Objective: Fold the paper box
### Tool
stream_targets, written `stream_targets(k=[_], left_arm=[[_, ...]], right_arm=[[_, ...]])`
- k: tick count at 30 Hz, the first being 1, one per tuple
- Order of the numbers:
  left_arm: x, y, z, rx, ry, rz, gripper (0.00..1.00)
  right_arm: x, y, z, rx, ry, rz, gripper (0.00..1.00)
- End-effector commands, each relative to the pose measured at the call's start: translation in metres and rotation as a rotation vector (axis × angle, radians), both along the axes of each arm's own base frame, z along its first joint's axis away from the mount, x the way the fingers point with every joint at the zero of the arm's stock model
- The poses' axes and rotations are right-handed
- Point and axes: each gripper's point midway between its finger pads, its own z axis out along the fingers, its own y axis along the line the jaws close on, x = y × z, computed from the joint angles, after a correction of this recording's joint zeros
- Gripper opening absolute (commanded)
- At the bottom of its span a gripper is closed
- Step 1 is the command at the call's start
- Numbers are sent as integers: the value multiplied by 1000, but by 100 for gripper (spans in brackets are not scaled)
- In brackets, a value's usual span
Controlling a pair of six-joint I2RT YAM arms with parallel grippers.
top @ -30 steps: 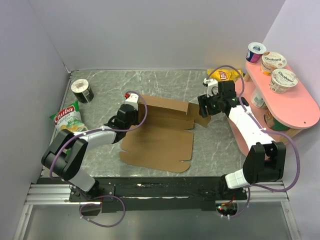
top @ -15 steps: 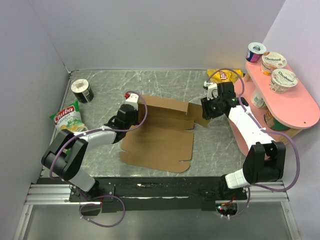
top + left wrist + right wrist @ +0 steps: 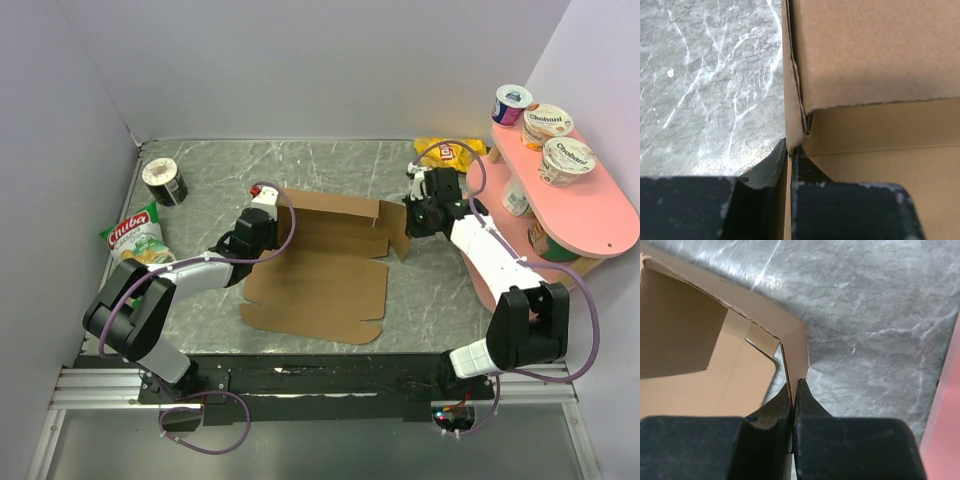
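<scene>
**Box, part-folded, gripped at both ends**

**Top view.**
- Box (image 3: 320, 275): brown card, base sheet flat on table (image 3: 330, 165), back wall raised. Placed between the two claws.
- Left claw (image 3: 268, 222): closed on the left end of the raised wall.
- Right claw (image 3: 408, 222): closed on the flap at the right end.
- Left of left claw, well apart: chip bag (image 3: 135, 238). Further back, dark can (image 3: 164, 181).
- Behind right claw, near: yellow bag (image 3: 450, 152).
- Right of right claw: pink shelf (image 3: 600, 215) bearing yogurt cups (image 3: 548, 122).

**Left wrist view.**
- Fingers (image 3: 765, 170) together, with a thin upright card edge pinched between the tips.
- Ahead and to the right of the claw: raised box panel, inner floor below it.
- To the left: bare marbled table.

**Right wrist view.**
- Fingers (image 3: 810, 405) pressed together on the edge of an upright flap.
- Left of the claw: box interior, with a small notch at the fold.
- Ahead and right: table.
- Far right edge: pink strip.
</scene>
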Motion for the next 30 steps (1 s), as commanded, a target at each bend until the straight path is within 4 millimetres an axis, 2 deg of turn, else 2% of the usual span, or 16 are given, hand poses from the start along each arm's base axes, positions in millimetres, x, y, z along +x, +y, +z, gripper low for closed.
stream_targets(k=[1, 3, 5, 8, 12, 15, 22, 23, 30], left_arm=[[0, -9, 9, -27, -5, -33, 1], [-1, -9, 9, -29, -5, -35, 1], [-1, -9, 11, -32, -9, -35, 1], [-1, -9, 11, -31, -8, -35, 1], [-1, -5, 9, -18, -4, -12, 1], [1, 1, 9, -5, -7, 14, 1], [1, 4, 11, 12, -22, 27, 1], [1, 4, 11, 16, -24, 27, 1], [-1, -2, 10, 53, -28, 25, 1]], right_arm=[[20, 3, 8, 12, -64, -222, 0], [27, 5, 10, -10, -79, -272, 0], [33, 18, 12, -14, -87, -286, 0], [38, 26, 11, -57, -79, -312, 0], [34, 30, 7, -56, -37, -327, 0], [29, 33, 17, -25, -40, -309, 0], [21, 44, 61, 154, -77, -263, 0], [22, 52, 65, 201, -84, -235, 0], [23, 73, 82, 331, -99, -197, 0]])
